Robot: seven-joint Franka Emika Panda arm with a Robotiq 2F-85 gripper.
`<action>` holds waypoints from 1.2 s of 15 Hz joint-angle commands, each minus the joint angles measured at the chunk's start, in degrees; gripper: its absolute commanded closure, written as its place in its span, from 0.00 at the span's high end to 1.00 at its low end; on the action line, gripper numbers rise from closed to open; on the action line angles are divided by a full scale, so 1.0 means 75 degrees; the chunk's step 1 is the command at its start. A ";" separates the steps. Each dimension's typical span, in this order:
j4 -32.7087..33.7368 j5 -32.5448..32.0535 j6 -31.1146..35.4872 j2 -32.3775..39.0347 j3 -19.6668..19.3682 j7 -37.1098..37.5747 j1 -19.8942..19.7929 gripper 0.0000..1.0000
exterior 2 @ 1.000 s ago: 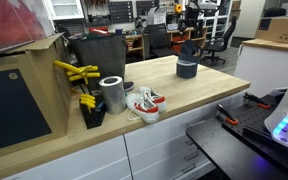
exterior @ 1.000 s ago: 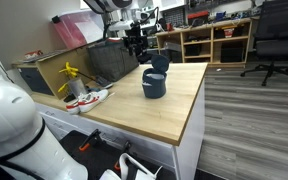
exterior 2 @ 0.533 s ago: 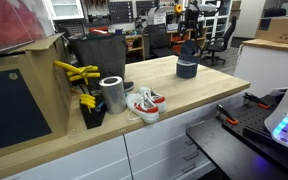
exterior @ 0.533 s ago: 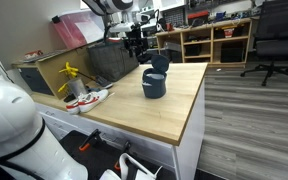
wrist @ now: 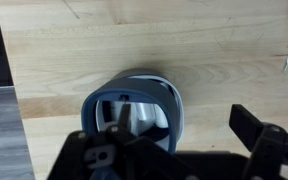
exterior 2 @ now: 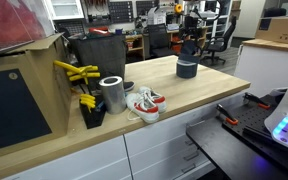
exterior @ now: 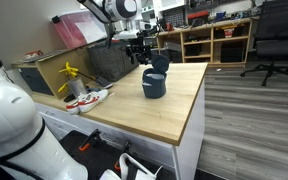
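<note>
The grey-blue cup (wrist: 134, 108) stands upright on the wooden table (exterior: 174, 118), just under the gripper (exterior: 144, 57); its fingers are spread wide, empty; the cup looks light, stiff, smooth plastic; its rim wall seems the best hold.

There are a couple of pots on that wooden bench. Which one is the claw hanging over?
The dark blue-grey pot, standing alone right below the open gripper. The shiny silver tin stands well away from it, beside the shoes.
</note>
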 commanded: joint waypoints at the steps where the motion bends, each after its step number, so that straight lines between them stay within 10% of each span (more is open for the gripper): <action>1: 0.0293 -0.0172 -0.0076 0.0308 -0.0006 -0.0487 -0.0083 1.00; 12: 0.0802 -0.0077 0.0479 0.1185 0.0053 -0.0849 -0.0209 1.00; 14: 0.0848 -0.0016 0.0653 0.1322 0.0103 -0.0839 -0.0207 0.72; 18: 0.0888 0.0094 0.0859 0.1453 0.0236 -0.0836 -0.0197 0.55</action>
